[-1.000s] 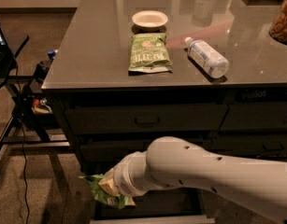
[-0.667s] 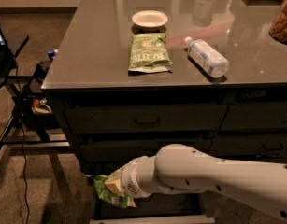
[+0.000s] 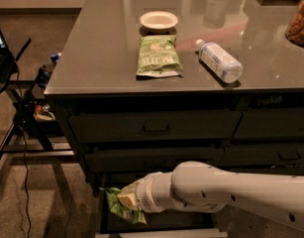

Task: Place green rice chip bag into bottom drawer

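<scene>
My gripper [image 3: 126, 202] is at the end of the white arm [image 3: 226, 192] that reaches in from the right, low in front of the cabinet. It is shut on the green rice chip bag [image 3: 117, 208], a crumpled bright green bag held at the left end of the open bottom drawer [image 3: 181, 232]. The bag hangs over the drawer's dark inside, just behind its pale front rim. My arm hides much of the drawer.
On the grey countertop [image 3: 92, 58] lie a flatter olive-green bag [image 3: 158, 56], a white bowl [image 3: 159, 20] and a lying water bottle [image 3: 220, 61]. Two shallower drawers [image 3: 156, 128] above are shut. A stand with cables [image 3: 23, 113] is at left.
My arm and the green bag have shifted slightly right and down toward the open bottom drawer. The items on the countertop have not moved.
</scene>
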`<act>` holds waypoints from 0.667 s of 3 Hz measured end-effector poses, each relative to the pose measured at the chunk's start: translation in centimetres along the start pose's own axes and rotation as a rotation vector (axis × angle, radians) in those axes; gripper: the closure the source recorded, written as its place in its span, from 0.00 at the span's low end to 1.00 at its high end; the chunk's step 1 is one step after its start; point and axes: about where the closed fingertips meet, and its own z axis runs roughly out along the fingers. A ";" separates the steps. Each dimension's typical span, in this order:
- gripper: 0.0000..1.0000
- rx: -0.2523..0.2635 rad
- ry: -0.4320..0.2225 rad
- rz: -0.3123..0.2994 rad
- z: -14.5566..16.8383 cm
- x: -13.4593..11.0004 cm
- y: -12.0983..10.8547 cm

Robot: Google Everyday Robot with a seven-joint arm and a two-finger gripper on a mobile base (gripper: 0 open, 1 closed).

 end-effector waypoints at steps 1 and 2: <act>1.00 0.005 -0.023 0.035 0.7 1.0 -1.0; 1.00 0.022 -0.093 0.096 1.8 2.5 -3.9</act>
